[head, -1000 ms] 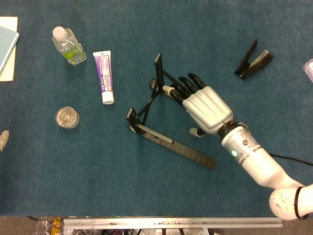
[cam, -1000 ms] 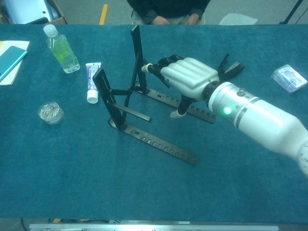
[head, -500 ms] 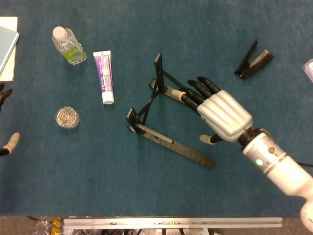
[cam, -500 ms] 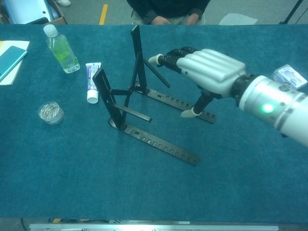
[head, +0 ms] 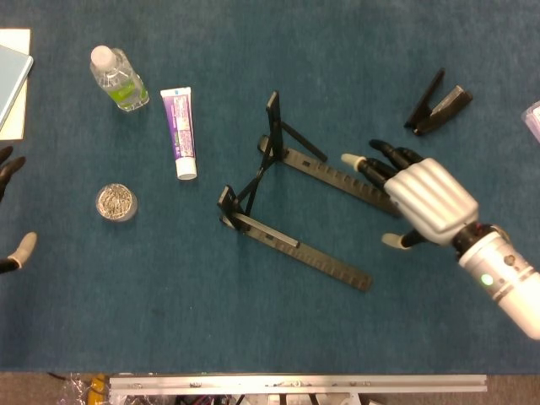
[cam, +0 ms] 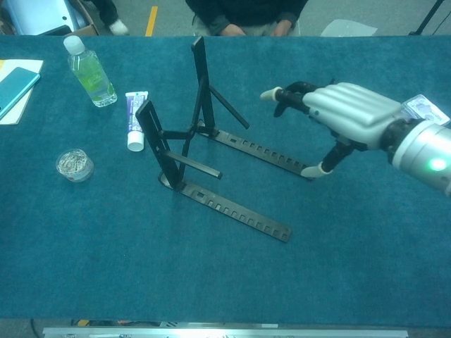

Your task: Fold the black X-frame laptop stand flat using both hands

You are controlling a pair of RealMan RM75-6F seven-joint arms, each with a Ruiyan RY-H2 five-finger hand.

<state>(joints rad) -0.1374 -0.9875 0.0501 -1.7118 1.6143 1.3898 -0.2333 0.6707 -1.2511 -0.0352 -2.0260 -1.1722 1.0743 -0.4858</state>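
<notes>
Left hand (head: 13, 211) barely in frame at 9 o'clock edge of head view, only fingertips showing, absent from chest view; cannot tell whether released or clenched. Well apart from everything.

Clutter at 10 o'clock on counter (head: 253, 321): water bottle (head: 118, 78), toothpaste tube (head: 178, 132), small round tin (head: 116, 202). Not involved.

Black X-frame laptop stand (head: 270, 198) mid-counter, not yet folded: both uprights raised, crossed struts spread, two notched base rails running toward 4 o'clock. Chest view confirms uprights standing tall (cam: 199, 84).

Right hand (head: 418, 198) at 3 o'clock of stand, released, fingers spread, grasping nothing. Hovers over far end of the upper rail, thumb tip looking near the rail end in chest view (cam: 331, 120); contact unclear.

Black clip-like object (head: 437, 105) at 1 o'clock, unrelated.

Step judged: right hand drawing back, no grip on stand, folding not begun. Next move likely needs right hand to pin or grasp a rail, left hand brought in from 9 o'clock to an upright, then struts collapsed down onto rails.
</notes>
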